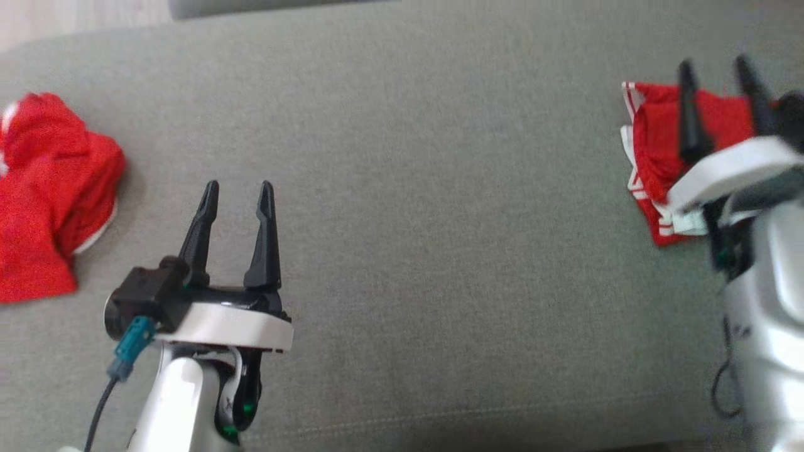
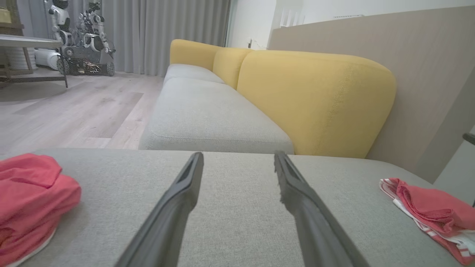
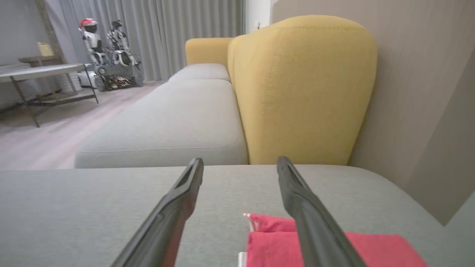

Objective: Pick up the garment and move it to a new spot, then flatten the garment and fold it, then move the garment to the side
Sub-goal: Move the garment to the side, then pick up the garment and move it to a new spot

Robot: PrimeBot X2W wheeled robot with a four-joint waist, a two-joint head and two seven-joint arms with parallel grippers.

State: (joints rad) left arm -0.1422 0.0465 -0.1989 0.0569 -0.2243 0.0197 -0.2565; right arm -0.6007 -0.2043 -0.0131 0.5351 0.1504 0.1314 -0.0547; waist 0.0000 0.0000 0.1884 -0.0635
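Both wide, nothing held. Right gripper (image 1: 715, 61) above the folded garment (image 1: 656, 138) at 3 o'clock on cushion (image 1: 440, 220). Left gripper (image 1: 239, 184) at 7 o'clock, crumpled red cloth (image 1: 50, 188) at 9.

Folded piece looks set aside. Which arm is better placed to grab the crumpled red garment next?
Probably left. The left gripper is open over bare cushion beside the crumpled garment, while the right gripper hangs open above the folded garment at the far side.
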